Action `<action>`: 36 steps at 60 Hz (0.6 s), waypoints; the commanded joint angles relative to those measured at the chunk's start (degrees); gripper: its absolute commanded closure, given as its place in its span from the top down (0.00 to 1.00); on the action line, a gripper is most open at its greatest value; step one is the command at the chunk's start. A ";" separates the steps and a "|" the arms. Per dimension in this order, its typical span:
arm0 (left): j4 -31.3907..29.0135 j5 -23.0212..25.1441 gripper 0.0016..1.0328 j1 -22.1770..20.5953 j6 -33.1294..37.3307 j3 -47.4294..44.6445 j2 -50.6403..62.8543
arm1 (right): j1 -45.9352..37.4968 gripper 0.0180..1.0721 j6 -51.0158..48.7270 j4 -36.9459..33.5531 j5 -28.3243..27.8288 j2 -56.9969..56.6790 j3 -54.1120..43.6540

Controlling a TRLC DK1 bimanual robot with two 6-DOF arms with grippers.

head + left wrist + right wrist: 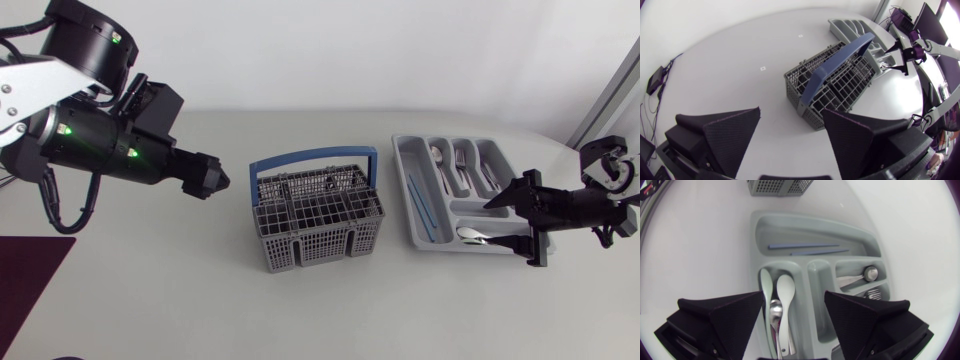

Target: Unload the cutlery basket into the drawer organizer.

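My right gripper (794, 305) hangs spread over the drawer organizer (815, 221), spoons (786, 292) just beneath it; my left gripper (791, 122), also spread, has the cutlery basket (802, 92) ahead

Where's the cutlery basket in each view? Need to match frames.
Head view: cutlery basket mid-table, drawer organizer beside it.
Left wrist view: cutlery basket ahead of left gripper, drawer organizer beyond.
Right wrist view: cutlery basket partly cut off, beyond drawer organizer.
Shared landmark: drawer organizer.

A robotics lab: left arm (90, 140) and right arm (570, 205) flank a plain white table (300, 310)
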 commanded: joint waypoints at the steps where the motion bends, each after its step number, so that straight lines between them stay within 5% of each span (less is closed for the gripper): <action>1: 0.52 -0.53 0.95 1.09 1.01 -2.80 -1.15 | 2.29 0.96 5.53 -1.94 -2.01 -5.14 -2.22; 13: 3.42 -2.03 0.95 1.88 1.45 -7.02 -0.98 | 12.84 0.96 19.68 -0.89 -4.12 -12.26 -5.56; 27: 4.48 -2.11 0.95 0.74 1.54 -7.46 5.26 | 24.88 0.94 40.34 13.00 -0.34 -11.47 -6.79; 36: 5.01 -3.17 0.90 -1.02 1.28 -6.23 9.22 | 31.03 0.78 46.66 17.75 3.61 -8.48 -6.35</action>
